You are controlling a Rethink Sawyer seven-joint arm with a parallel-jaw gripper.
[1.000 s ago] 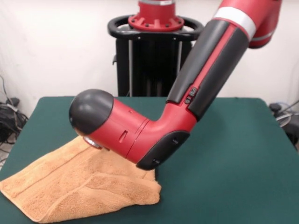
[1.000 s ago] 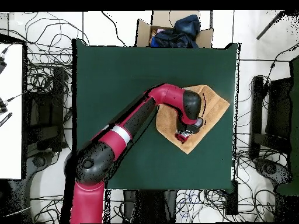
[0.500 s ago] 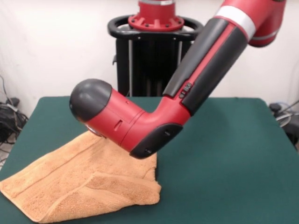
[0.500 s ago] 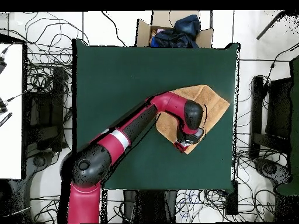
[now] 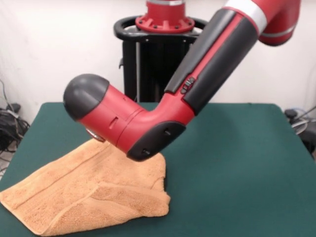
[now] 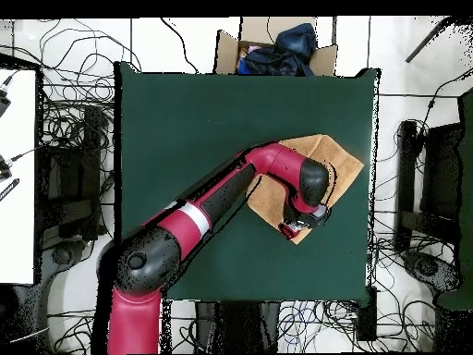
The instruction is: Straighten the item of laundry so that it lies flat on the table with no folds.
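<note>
Moved: arm (image 5: 197, 79) has lifted and swung a little since a second ago, its dark wrist cap higher over the towel in the front view; in the overhead view the wrist has slid toward the towel's corner nearest the robot's side; towel looks unchanged
Table (image 5: 247, 163): dark green, mostly bare; towel sits to one side of it, in the overhead view near the right edge (image 6: 185, 120)
Arm: reaches from the base across the green top and bends down over the towel, hiding its middle in the overhead view but only its back edge in the front view
Towel (image 5: 74, 197): peach-tan, lying on the table but not flat; one thick doubled fold runs along the front edge, with a lumpy corner just under the arm's elbow; overhead it shows as a skewed diamond (image 6: 342, 166)
Gripper (image 6: 297, 223): over the towel's corner nearest the robot in the overhead view; hidden behind the wrist in the front view; whether it grips cloth or is released, I cannot tell
Stage: fold not yet opened, by my judgement
Risk: if only the top layer is caught, a pull could drag the whole towel toward the near table edge rather than unfold it; if both layers are caught, the fold just travels; a weak hold could drop the corner into a fresh crease
</note>
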